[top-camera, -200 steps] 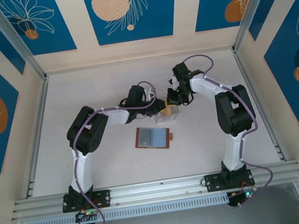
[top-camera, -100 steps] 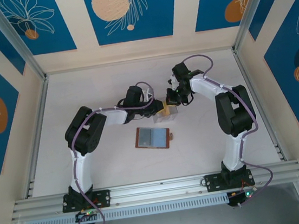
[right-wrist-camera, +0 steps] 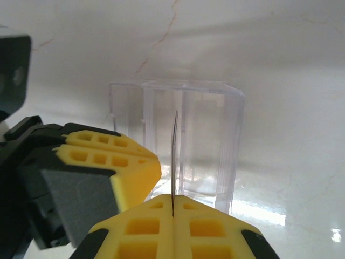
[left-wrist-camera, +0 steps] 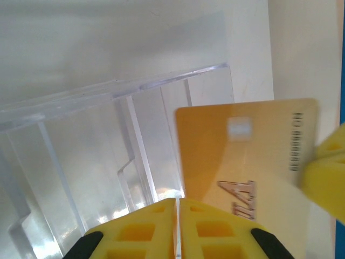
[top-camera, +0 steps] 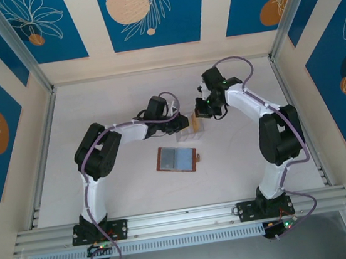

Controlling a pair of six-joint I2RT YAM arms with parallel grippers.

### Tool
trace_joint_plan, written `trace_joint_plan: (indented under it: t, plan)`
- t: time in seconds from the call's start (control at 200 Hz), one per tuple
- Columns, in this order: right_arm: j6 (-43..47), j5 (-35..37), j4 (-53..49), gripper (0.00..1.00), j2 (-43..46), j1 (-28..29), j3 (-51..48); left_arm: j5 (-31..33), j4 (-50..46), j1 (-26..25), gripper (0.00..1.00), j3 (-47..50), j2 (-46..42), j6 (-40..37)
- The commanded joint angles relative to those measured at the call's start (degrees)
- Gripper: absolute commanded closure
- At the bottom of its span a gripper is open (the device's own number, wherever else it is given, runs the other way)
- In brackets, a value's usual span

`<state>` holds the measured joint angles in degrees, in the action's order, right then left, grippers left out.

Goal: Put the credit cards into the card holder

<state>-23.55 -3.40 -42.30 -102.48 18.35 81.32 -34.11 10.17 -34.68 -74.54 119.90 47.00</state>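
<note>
R arm's lifted a little since a sec ago, taking the tan credit card point(left-wrist-camera: 242, 156) w/ it. My right gripper point(right-wrist-camera: 172, 205) clamps its edge, upright by the clear box point(right-wrist-camera: 207, 135). My left gripper point(left-wrist-camera: 177, 208) pinches narrow, prob. on the box wall to steady it. The card holder point(top-camera: 177, 159) lies open nearer my bases.

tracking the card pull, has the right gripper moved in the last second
Yes. In the top view the right gripper, shut on a card, has shifted slightly farther from the wallet.
</note>
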Motion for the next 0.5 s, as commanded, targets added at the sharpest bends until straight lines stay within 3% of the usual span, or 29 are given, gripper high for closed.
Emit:
trace_joint_plan:
  t: [0.0, 0.255, 0.495]
  plan:
    - [-0.2, 2.6, -3.2, 1.0, 2.3, -0.8, 1.3, 4.3, -7.3, 0.3, 0.89, 0.3, 0.2, -2.8]
    - [0.0, 4.8, -4.1, 1.0, 1.7, -1.7, 1.6, 4.3, -7.7, 0.3, 0.89, 0.4, -0.2, -3.4]
    - [-0.3, 2.0, -2.7, 1.0, -1.7, -0.7, 1.8, 4.1, -7.5, 0.3, 0.89, 0.3, 0.0, -3.2]
